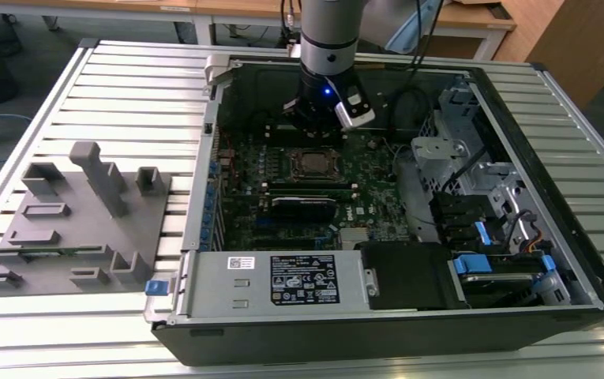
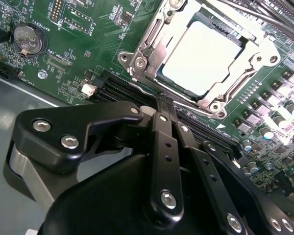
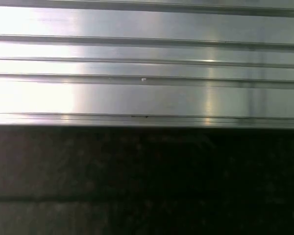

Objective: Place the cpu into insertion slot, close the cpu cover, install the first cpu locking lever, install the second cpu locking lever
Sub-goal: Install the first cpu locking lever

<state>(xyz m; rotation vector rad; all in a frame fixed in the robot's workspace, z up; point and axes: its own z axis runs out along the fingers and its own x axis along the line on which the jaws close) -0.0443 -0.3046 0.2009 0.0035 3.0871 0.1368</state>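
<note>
We find cpu (image 2: pixel 203 56) seated, cover (image 2: pixel 258 58) down over it. Fingers (image 2: pixel 162 128) pressed together, empty, tips just beside the cover's edge. We judge first lever step in hand; it calls for a steady hooking push.

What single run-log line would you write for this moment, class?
cpu cover: down over cpu | cpu: visible through its window | hand: shut, tips beside cpu cover edge
</note>
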